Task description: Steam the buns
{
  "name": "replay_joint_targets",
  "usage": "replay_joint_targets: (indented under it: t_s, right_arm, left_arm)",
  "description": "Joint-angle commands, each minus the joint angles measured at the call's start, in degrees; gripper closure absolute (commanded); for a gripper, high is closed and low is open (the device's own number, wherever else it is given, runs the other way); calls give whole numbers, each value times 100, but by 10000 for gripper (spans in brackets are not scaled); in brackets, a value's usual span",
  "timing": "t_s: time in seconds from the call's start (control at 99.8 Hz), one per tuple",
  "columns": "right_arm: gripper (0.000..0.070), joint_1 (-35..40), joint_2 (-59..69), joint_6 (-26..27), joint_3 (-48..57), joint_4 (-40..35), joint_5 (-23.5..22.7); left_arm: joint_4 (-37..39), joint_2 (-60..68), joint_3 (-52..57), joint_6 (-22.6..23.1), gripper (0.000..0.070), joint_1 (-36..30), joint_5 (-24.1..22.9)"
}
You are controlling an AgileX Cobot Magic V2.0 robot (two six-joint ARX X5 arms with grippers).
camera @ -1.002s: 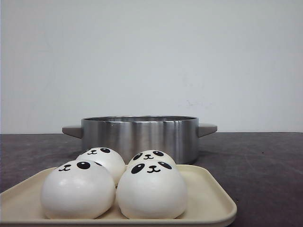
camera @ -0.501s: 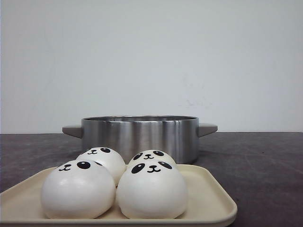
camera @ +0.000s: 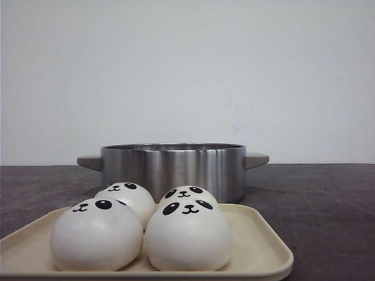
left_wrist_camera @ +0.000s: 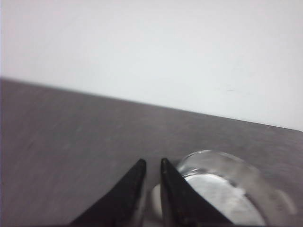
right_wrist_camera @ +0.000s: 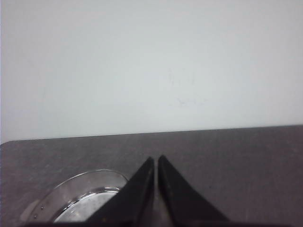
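Observation:
Several white panda-faced buns sit close together on a cream tray (camera: 261, 249) at the near edge of the front view: one at front left (camera: 96, 235), one at front right (camera: 187, 237), two behind them (camera: 132, 196) (camera: 186, 192). A steel pot (camera: 173, 167) with grey side handles stands just behind the tray. Neither gripper shows in the front view. My left gripper (left_wrist_camera: 152, 161) is shut and empty over the dark table, with the pot's rim (left_wrist_camera: 222, 163) beside it. My right gripper (right_wrist_camera: 155, 157) is shut and empty, with the pot (right_wrist_camera: 78, 198) beside it.
The dark grey table (camera: 328, 205) runs back to a plain white wall. A pale blurred patch (left_wrist_camera: 155, 201) lies between the left fingers, below them; I cannot tell what it is.

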Motion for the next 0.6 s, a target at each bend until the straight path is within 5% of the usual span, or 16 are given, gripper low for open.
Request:
replay_joint_targets:
  t_s: [0.0,0.08,0.21,0.251,0.591]
  right_arm:
    - [692,17,203,-214,326,-149,-118]
    - [620,17,389,-201,557,-219,-310]
    - [168,20,540,-87,706,-210,-608]
    - [112,20,568,-17,708,-197,-678]
    - [104,509,1615,76,1272,-236,-802]
  left_arm:
    - [-70,302,479,195,639,-33,295]
    - [-98,570,793,127,460,-57,638]
    - [-63,721,879,111,174,-181,826]
    - [-94,734,879,114,143,-236,826]
    - [-205,916,879,120,143,-883,798]
